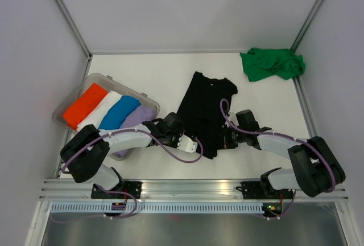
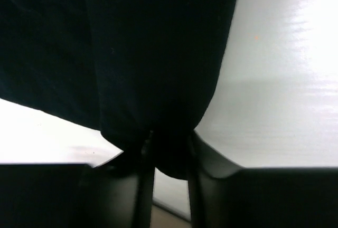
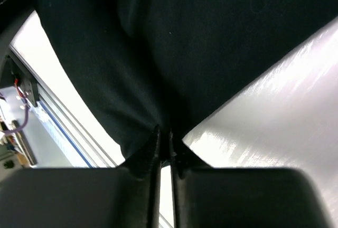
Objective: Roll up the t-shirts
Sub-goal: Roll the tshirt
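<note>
The black t-shirt (image 1: 205, 106) lies folded into a long strip in the middle of the table, its near end bunched. My left gripper (image 1: 196, 143) is at that near end from the left, shut on a thick fold of the black t-shirt (image 2: 158, 80). My right gripper (image 1: 227, 138) comes in from the right and is shut on a thin pinch of the same shirt's edge (image 3: 174, 54). In the wrist views the cloth fills the gap between the left fingers (image 2: 193, 175) and is squeezed between the right fingers (image 3: 153, 154). The green t-shirt (image 1: 272, 64) lies crumpled at the back right corner.
A clear plastic bin (image 1: 96, 77) at the left holds rolled shirts in orange (image 1: 84, 105), white (image 1: 101, 109), blue (image 1: 119, 112) and lavender (image 1: 136, 118). The left arm runs close along the bin's near corner. A metal rail (image 1: 193, 186) borders the table's near edge, and walls enclose the sides.
</note>
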Available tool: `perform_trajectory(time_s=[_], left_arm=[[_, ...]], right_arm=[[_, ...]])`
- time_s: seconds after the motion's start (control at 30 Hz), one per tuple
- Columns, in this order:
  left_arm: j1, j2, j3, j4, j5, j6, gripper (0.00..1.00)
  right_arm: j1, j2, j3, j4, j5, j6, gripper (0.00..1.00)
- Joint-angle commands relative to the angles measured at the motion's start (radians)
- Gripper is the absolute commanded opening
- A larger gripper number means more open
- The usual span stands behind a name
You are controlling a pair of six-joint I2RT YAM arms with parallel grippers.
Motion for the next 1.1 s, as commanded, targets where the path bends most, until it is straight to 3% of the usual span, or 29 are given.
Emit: perform_trajectory(time_s=[0.0, 0.1, 0.33, 0.5, 0.77, 0.93, 1.0, 1.07], left_arm=[[-0.001, 0.035, -0.012, -0.026, 0.011, 0.020, 0.23], [-0.001, 0.040, 0.006, -0.055, 0.029, -0.005, 0.03], [0.043, 0.063, 0.164, -0.320, 0.190, -0.103, 0.02], [0.119, 0.145, 0.316, -0.485, 0.338, -0.149, 0.02], [0.172, 0.207, 0.393, -0.541, 0.369, -0.152, 0.02], [0.175, 0.219, 0.422, -0.554, 0.365, -0.153, 0.02], [0.177, 0.219, 0.423, -0.555, 0.365, -0.155, 0.02], [0.177, 0.218, 0.423, -0.557, 0.364, -0.157, 0.02]], right_arm=[[-0.008, -0.018, 0.042, -0.047, 0.030, -0.059, 0.14], [-0.009, -0.045, 0.082, -0.110, 0.055, -0.108, 0.25], [-0.011, -0.179, 0.223, -0.265, 0.124, -0.270, 0.39], [0.020, -0.327, 0.211, -0.214, 0.099, -0.375, 0.45], [0.248, -0.636, 0.090, -0.346, 0.156, -0.883, 0.56], [0.363, -0.561, 0.070, -0.339, 0.311, -0.929, 0.59], [0.416, -0.489, 0.070, -0.314, 0.357, -0.951, 0.67], [0.461, -0.450, 0.065, -0.261, 0.371, -0.951, 0.69]])
